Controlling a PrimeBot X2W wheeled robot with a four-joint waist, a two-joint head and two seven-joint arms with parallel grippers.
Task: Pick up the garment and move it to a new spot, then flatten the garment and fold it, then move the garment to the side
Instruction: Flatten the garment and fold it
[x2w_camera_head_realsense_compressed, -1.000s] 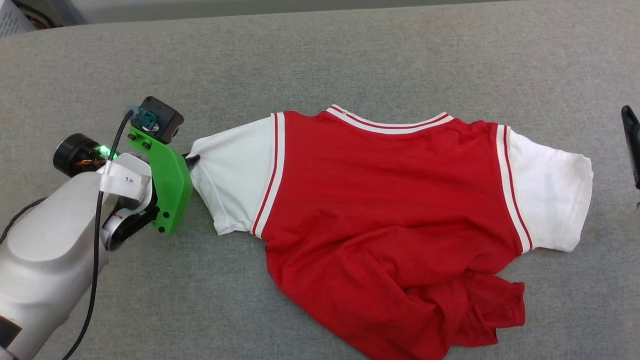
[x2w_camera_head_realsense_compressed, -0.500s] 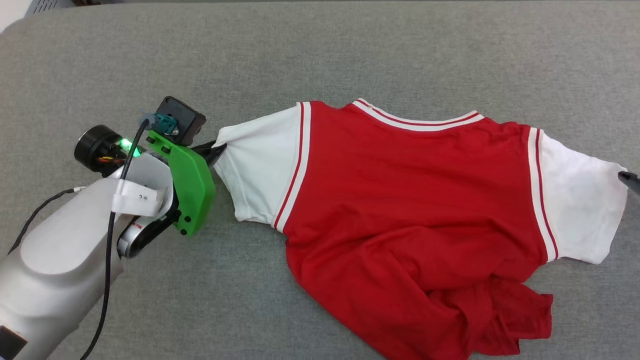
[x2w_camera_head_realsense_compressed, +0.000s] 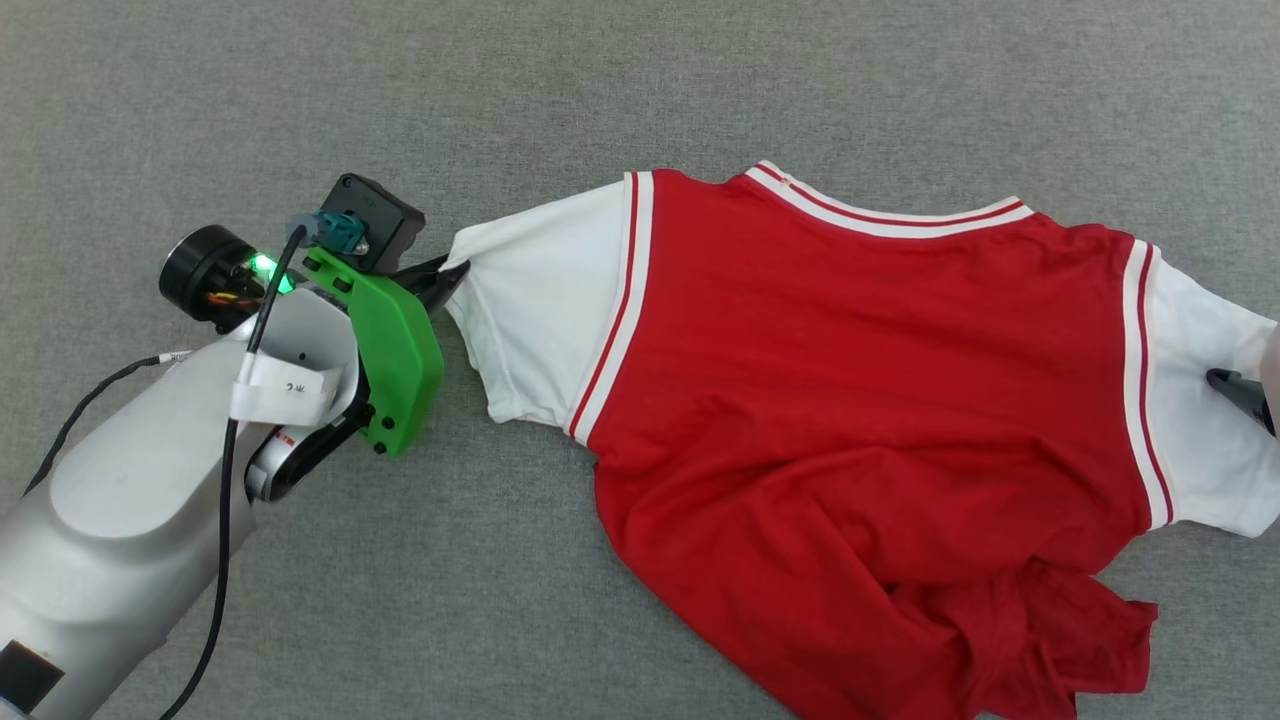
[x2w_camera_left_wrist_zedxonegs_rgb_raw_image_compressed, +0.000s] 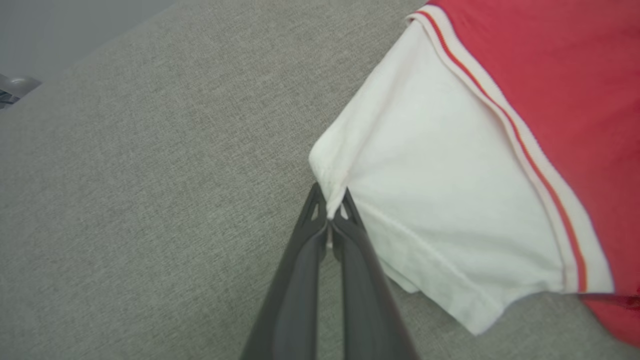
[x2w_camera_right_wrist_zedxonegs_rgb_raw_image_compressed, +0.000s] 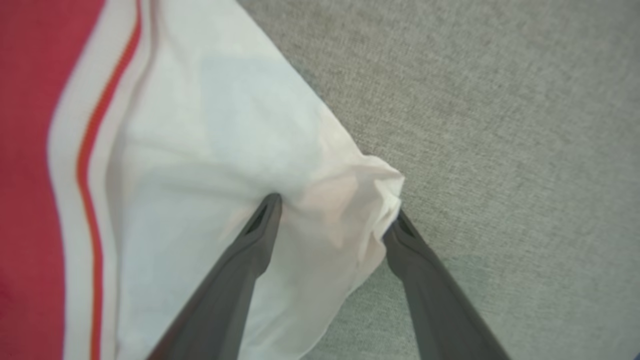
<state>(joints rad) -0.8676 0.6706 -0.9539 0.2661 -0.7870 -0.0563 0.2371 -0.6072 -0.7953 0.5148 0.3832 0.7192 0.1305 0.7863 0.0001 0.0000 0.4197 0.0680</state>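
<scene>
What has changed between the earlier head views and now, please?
The right tool has moved in from beside the garment onto its right sleeve, jaws open astride the sleeve's corner. The head camera has shifted too. Unchanged: the left tool stays shut on the edge of the left sleeve, and the hem stays rumpled.

The garment (x2w_camera_head_realsense_compressed: 860, 400) lies spread on the table (x2w_camera_head_realsense_compressed: 700, 80) before me, collar on the far side, hem bunched at my near right. My left gripper (x2w_camera_left_wrist_zedxonegs_rgb_raw_image_compressed: 330, 212) grips the tip of the left-hand sleeve (x2w_camera_head_realsense_compressed: 540, 320); my right gripper (x2w_camera_right_wrist_zedxonegs_rgb_raw_image_compressed: 336, 212) straddles the corner of the right-hand sleeve (x2w_camera_right_wrist_zedxonegs_rgb_raw_image_compressed: 225, 125).
</scene>
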